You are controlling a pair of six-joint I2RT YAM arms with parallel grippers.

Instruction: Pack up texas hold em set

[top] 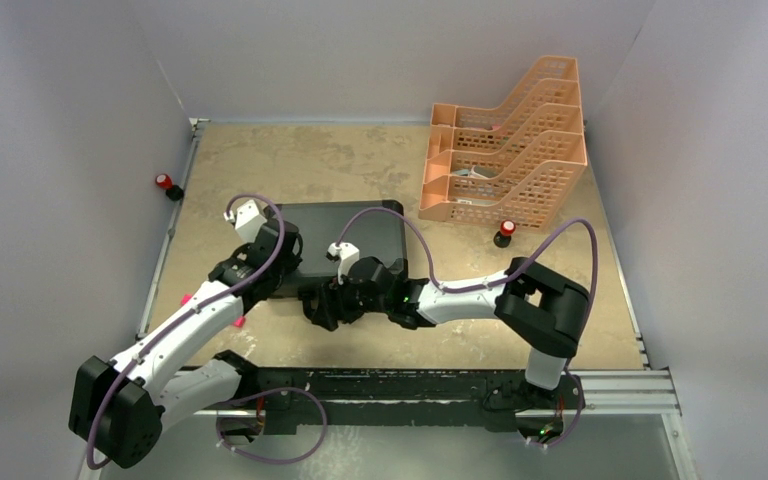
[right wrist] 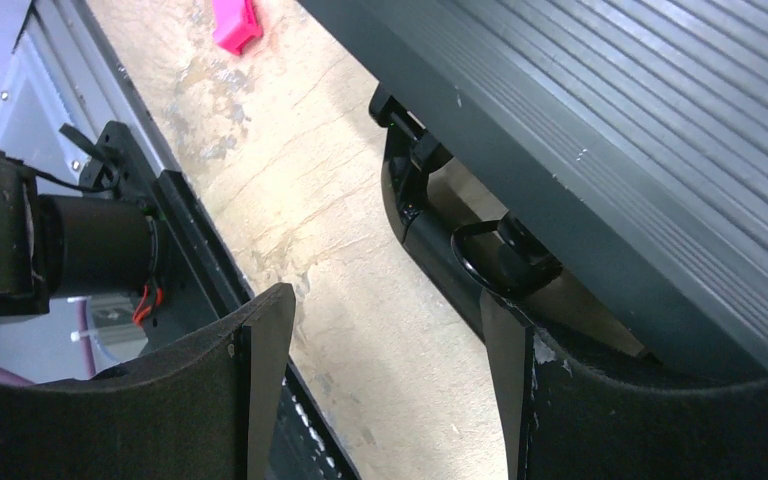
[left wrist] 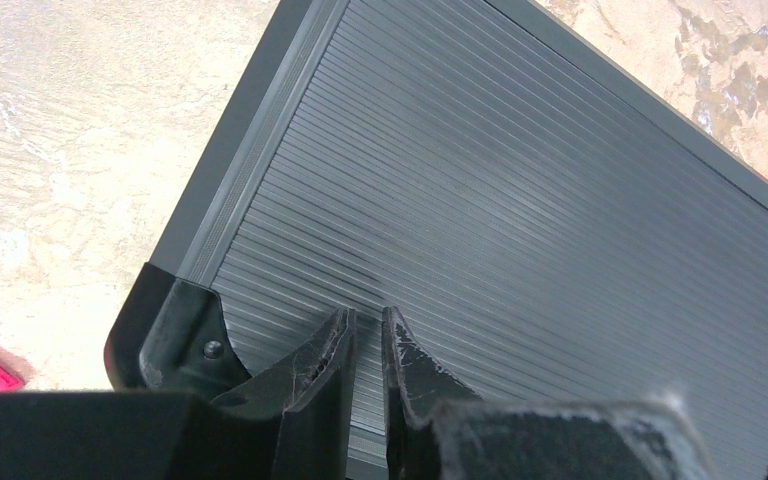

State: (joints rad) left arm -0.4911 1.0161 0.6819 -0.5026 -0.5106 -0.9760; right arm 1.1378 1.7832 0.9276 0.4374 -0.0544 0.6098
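Top external view, read from frame left to right: a pink marker (top: 188, 298) lies on the tabletop (top: 360, 160). The left tool (top: 278, 245) is poised over the lower-left part of the lid of the black briefcase (top: 355, 225), which lies closed at frame centre. The right tool (top: 325, 305) sits at the case's near edge, and a peach rack (top: 505, 160) stands at upper right. The left tool's fingers are drawn almost together and pinch nothing. The right tool's fingers are spread, with the handle (right wrist: 430, 230) just ahead of one finger, not yet between them. The step appears to be taking the handle. It would be done well by steadying the lid and centring the handle before closing.
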